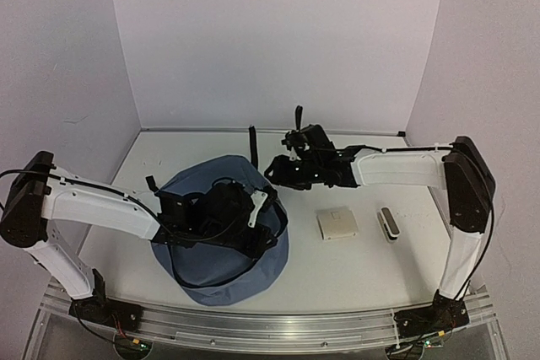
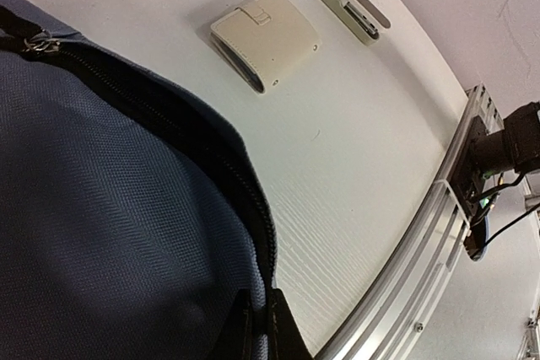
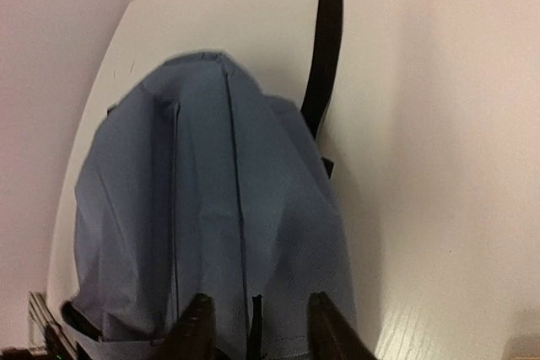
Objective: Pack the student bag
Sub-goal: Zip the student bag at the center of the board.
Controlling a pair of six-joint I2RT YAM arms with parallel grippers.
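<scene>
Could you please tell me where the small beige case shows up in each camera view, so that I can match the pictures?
Top external: the beige case lies right of centre, just right of the student bag.
Left wrist: the case is in the upper middle, beyond the bag's zip edge.
Right wrist: the case cannot be made out.
Shared landmark: the slate-blue student bag, which shows in all three views.

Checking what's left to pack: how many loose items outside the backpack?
2: beige pouch right of the backpack, slim grey item beside it. Others may hide inside.
</scene>
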